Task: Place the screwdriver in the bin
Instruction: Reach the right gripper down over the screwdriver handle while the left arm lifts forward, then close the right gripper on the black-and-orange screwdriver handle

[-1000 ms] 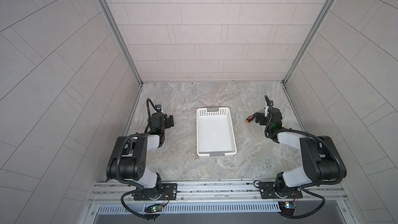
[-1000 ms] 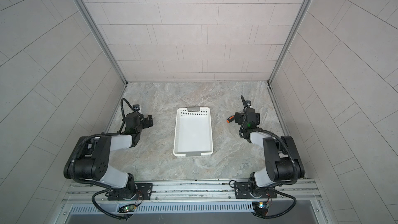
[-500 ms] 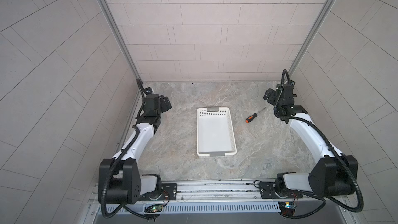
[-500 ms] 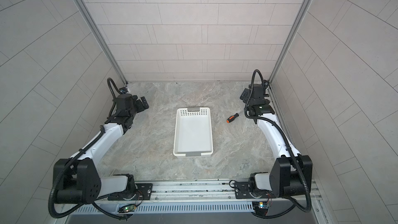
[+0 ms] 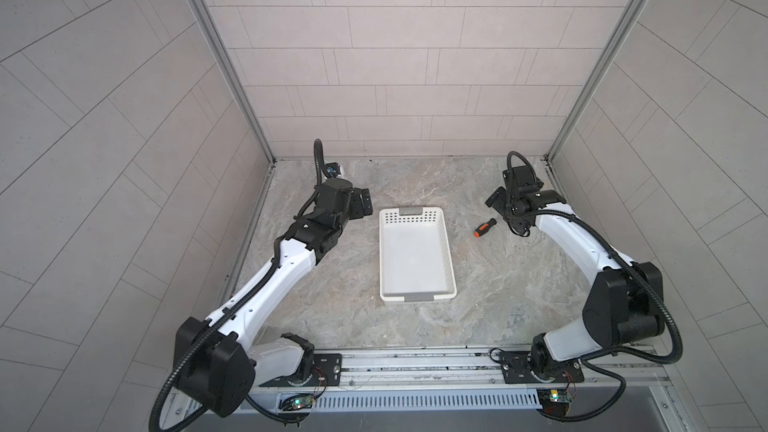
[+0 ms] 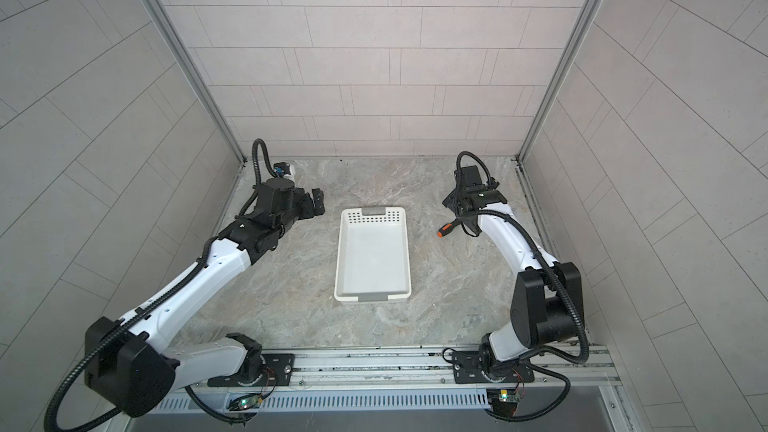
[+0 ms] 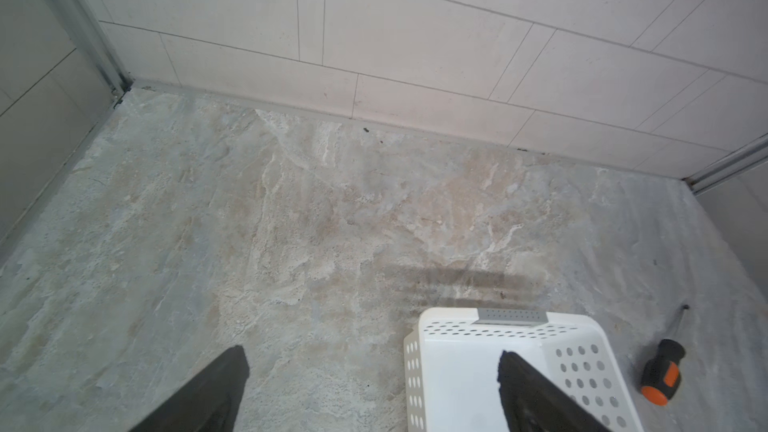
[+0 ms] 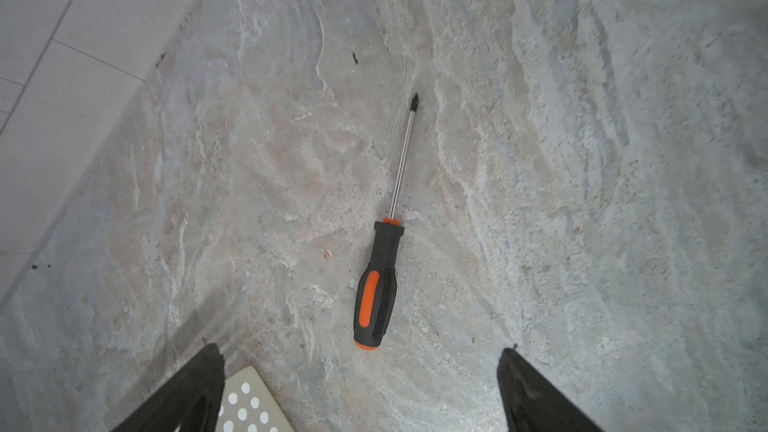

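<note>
Two claws: both spread wide, neither holding anything.
Left claw [image 5: 362, 204] [image 6: 316, 201] [image 7: 372, 363]: at about 10 o'clock from the bin in both top views, close to its far left corner but not touching it. Its fingers [image 7: 224, 388] stand far apart.
Bin [image 5: 415, 213] [image 6: 374, 214] [image 7: 478, 326]: white with hole-punched walls, in the middle of the tabletop [image 5: 415, 347]. Its long sides run 12 to 6 o'clock, with a grey handle tab at each of those ends.
Screwdriver [image 5: 485, 227] [image 6: 446, 229] [image 8: 380, 284]: flat on the tabletop, outside the bin, at about 2 o'clock from the bin's middle and clear of its wall. The orange butt points to 8 o'clock and the tip to 2 o'clock.
Right claw [image 5: 495, 200] [image 6: 451, 202] [image 8: 361, 354]: above the screwdriver's handle end. Its fingers [image 8: 536, 401] are far apart and not touching the tool.
</note>
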Controlling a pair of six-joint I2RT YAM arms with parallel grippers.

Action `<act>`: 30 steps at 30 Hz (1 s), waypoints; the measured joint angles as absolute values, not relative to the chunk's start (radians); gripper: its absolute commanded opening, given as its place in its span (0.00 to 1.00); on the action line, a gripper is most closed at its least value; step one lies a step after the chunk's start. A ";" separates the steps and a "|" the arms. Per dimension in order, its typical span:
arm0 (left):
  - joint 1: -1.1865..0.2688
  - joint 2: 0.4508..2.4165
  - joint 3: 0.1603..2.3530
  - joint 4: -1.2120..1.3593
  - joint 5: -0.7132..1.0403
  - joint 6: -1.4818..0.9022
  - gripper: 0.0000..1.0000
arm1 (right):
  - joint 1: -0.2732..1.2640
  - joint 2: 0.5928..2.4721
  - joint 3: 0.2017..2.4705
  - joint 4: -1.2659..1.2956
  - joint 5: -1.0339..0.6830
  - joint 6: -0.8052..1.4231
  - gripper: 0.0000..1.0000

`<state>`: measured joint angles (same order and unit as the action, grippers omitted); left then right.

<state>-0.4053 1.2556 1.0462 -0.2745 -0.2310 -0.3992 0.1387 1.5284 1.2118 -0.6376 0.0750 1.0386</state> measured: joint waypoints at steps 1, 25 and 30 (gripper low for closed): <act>-0.407 1.277 1.062 -0.293 -0.250 -0.399 1.00 | 0.145 1.543 1.212 -0.639 0.073 1.052 0.91; -0.498 1.396 1.010 -0.305 -0.300 -0.422 1.00 | 0.183 1.936 1.301 -0.633 0.061 1.148 0.63; -0.498 1.389 1.010 -0.305 -0.312 -0.418 1.00 | 0.178 1.939 1.304 -0.623 0.056 1.142 0.49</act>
